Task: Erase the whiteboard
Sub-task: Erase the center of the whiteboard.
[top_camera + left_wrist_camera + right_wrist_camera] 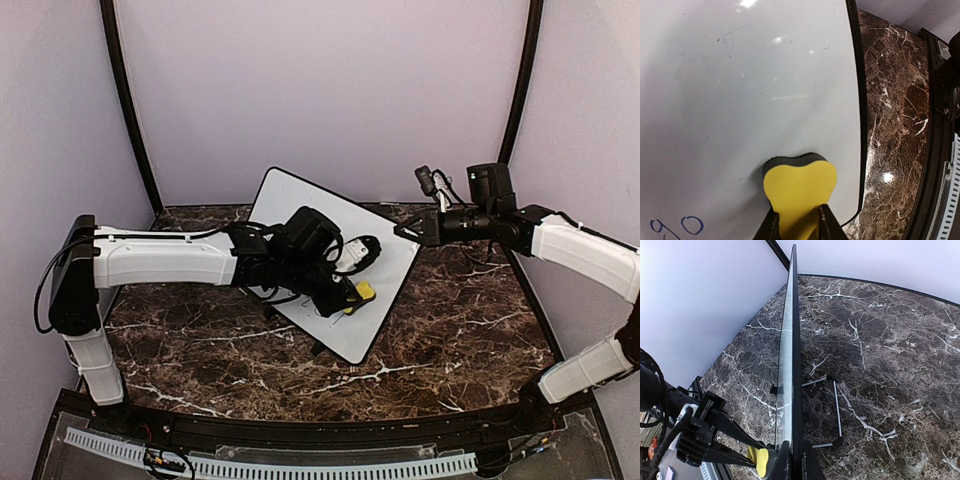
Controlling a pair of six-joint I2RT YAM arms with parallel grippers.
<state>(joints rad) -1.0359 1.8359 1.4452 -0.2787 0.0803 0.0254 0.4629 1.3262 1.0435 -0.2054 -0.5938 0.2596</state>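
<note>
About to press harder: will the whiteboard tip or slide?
Probably won't tip: the right gripper holds the whiteboard by its edge, and a wire stand props it behind. Its glossy face likely lets the eraser glide. The thin panel may flex.

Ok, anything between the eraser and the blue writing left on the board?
Nothing visible. The eraser, gripped by the left gripper, presses on the whiteboard, and only bare board lies between it and the blue writing. The right gripper clamps the board's edge, clear of that path.
</note>
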